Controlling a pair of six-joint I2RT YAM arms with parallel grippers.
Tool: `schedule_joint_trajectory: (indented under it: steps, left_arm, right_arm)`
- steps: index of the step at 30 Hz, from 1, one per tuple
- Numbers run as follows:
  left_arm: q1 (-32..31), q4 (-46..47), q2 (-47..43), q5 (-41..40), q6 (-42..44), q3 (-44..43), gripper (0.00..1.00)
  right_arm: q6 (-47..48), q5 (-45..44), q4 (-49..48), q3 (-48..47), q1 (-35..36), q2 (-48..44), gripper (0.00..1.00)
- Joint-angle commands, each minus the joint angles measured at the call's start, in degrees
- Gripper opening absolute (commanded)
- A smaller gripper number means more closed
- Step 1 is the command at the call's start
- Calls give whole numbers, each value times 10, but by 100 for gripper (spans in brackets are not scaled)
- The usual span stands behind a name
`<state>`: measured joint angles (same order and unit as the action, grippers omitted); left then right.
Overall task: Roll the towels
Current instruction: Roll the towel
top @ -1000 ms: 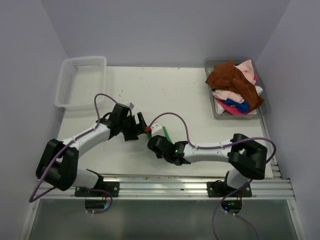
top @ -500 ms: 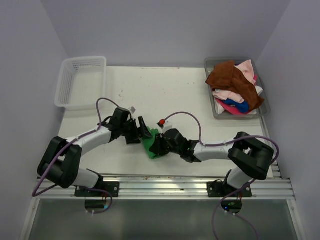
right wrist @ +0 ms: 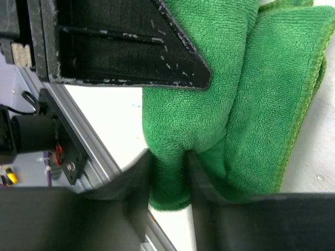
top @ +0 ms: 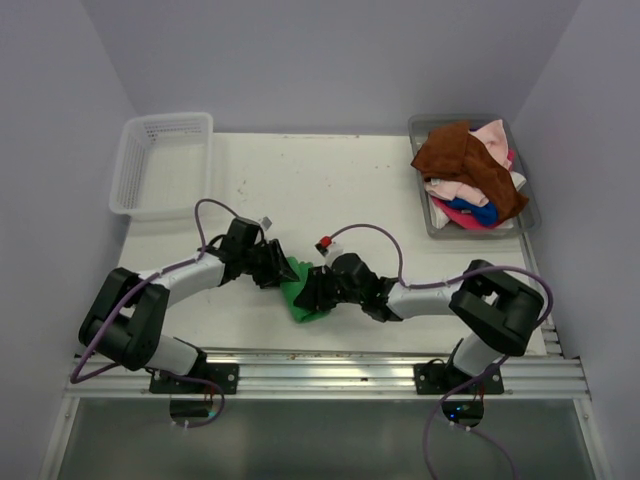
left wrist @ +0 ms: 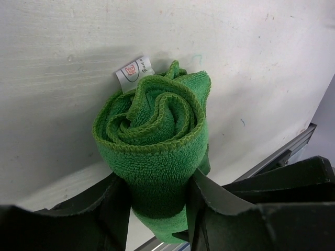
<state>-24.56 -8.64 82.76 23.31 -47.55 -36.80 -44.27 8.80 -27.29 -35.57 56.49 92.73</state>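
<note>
Left gripper (left wrist: 159, 180) moved in and closed from wide onto green towel (left wrist: 152, 130). Arms now meet at near-middle of table (top: 300, 180). Left jaws clamp rolled end: spiral tight, tag (left wrist: 134, 71) showing. Right gripper (right wrist: 168, 157) pinches fold at other end. Roll looks unfinished. Other towels (top: 468, 172) heaped in tray (top: 485, 233), far right.

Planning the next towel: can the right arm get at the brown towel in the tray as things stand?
Probably not yet: the right hand pinches the green towel. Nothing stands between it and the brown towel, on top in the tray.
</note>
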Motion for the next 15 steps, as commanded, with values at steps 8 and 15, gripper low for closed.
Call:
schedule_joint_trajectory:
  steps: [8, 15]
  left_arm:
    - [-4, -52, -17, -24, 4, -30, 38]
    - [-3, -52, -17, -29, -6, -28, 38]
  right_arm:
    - [101, -228, 332, -117, 52, -96, 58]
    - [198, -473, 485, -282, 193, -6, 60]
